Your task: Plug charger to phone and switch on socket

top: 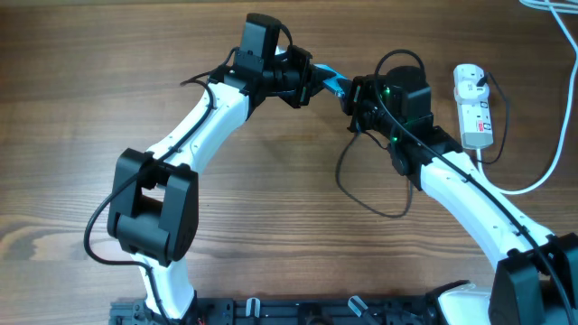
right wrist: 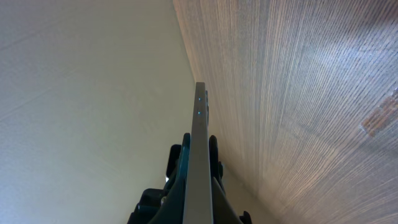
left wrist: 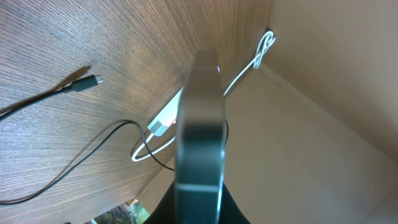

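The phone is held up off the table between both arms, a strip of its cyan screen showing. My left gripper is shut on its left end and my right gripper on its right end. The phone appears edge-on in the left wrist view and in the right wrist view. The charger cable loops over the table below the right arm. Its dark connector tip lies free on the wood. The white socket lies at the far right with a plug in it.
A thick white lead curves along the right edge of the table. In the left wrist view a white cable loops near the table's edge. The socket is partly hidden behind the phone there.
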`<state>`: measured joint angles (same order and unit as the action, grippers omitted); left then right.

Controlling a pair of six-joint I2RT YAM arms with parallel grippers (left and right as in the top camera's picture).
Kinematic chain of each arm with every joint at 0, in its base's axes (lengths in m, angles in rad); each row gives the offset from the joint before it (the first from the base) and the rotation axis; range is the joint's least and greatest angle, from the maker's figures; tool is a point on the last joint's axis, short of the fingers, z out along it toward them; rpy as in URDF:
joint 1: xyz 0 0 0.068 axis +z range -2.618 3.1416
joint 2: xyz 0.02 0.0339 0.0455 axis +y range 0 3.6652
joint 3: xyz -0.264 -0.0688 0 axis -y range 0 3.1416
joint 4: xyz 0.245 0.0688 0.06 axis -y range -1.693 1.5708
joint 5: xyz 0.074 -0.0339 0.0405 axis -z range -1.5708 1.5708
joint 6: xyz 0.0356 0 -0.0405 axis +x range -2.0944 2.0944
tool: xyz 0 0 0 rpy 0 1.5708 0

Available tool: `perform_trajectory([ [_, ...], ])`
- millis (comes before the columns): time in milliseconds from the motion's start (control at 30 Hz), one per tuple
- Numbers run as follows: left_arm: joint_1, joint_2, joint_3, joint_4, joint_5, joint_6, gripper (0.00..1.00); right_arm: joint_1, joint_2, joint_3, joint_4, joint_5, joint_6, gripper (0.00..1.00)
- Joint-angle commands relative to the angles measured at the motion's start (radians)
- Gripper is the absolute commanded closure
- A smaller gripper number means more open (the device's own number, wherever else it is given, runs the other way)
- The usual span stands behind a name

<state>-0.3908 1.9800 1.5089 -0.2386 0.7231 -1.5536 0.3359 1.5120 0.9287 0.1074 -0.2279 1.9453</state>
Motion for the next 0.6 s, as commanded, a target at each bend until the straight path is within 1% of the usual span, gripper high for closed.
perform_trajectory([
  [0,0.0,-0.023,0.01,-0.003,-0.011,-0.039,0.96,0.008,-0.026,0.021,0.004,-0.013,-0.044,0.96],
  [67,0.003,-0.023,0.01,-0.004,-0.01,0.028,0.96,0.008,-0.026,0.021,-0.001,-0.013,-0.07,0.93],
  [167,0.003,-0.023,0.01,-0.004,-0.01,0.059,0.96,0.008,-0.026,0.021,-0.012,-0.011,-0.114,0.78],
  [233,0.004,-0.023,0.01,-0.003,-0.01,0.074,0.96,0.008,-0.026,0.021,-0.035,-0.012,-0.113,0.72],
  [267,0.007,-0.023,0.01,-0.004,-0.01,0.094,0.96,0.008,-0.026,0.021,-0.047,-0.008,-0.113,0.64],
  [333,0.011,-0.023,0.01,-0.004,-0.006,0.111,0.96,0.008,-0.026,0.021,-0.049,-0.005,-0.12,0.56],
  [433,0.019,-0.023,0.01,-0.004,-0.003,0.112,0.96,0.007,-0.026,0.021,-0.05,0.018,-0.179,0.4],
  [467,0.025,-0.023,0.01,-0.004,-0.003,0.127,0.96,0.007,-0.026,0.021,-0.05,0.029,-0.225,0.38],
  [567,0.043,-0.023,0.01,-0.004,0.009,0.169,0.96,0.007,-0.026,0.021,-0.053,0.076,-0.366,0.36],
])
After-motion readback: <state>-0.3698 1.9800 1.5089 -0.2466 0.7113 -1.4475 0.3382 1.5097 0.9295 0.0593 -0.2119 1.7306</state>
